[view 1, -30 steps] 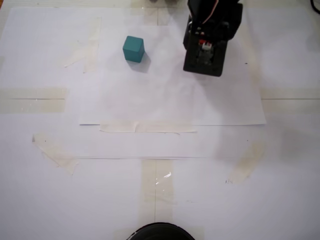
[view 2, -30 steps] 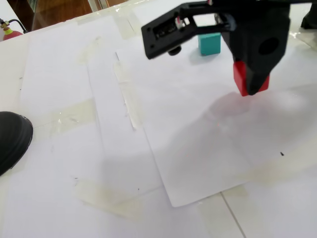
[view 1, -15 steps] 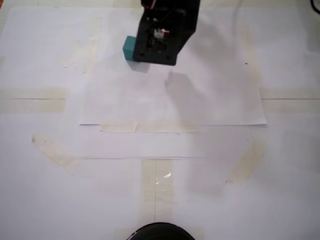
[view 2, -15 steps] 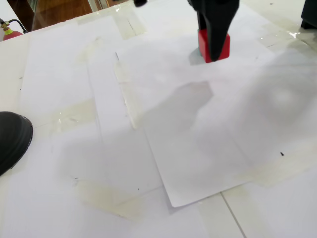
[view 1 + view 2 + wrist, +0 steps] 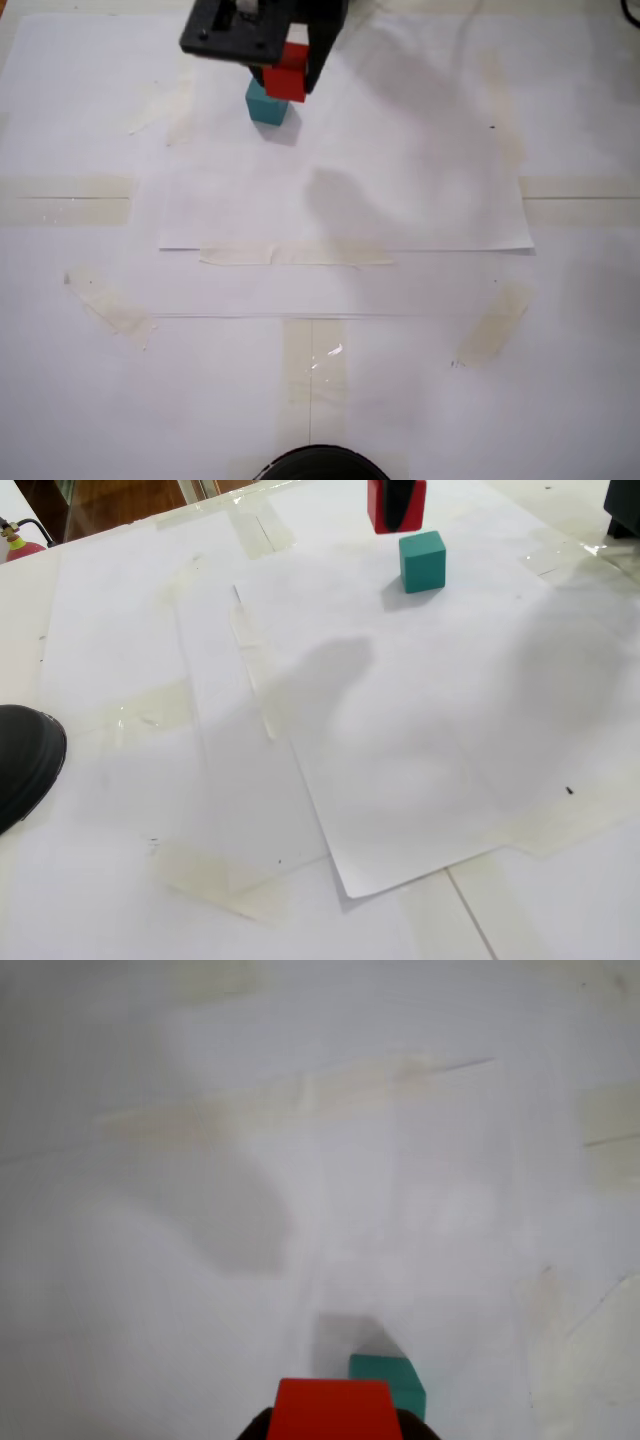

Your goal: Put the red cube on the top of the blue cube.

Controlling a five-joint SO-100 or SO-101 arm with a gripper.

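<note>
- White paper sheets (image 5: pixel 420 740), taped down, cover the table.
- The gripper (image 5: pixel 396 520), jaws closed on the red cube (image 5: pixel 379 505), holds it in the air.
- The blue cube (image 5: pixel 422 561) sits on the paper just below, slightly right in a fixed view.

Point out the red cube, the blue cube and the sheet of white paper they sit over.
red cube (image 5: pixel 381 502): fixed view, its left front face.
blue cube (image 5: pixel 422 563): fixed view, its front face.
sheet of white paper (image 5: pixel 400 190): fixed view, a bare patch near its middle.
</note>
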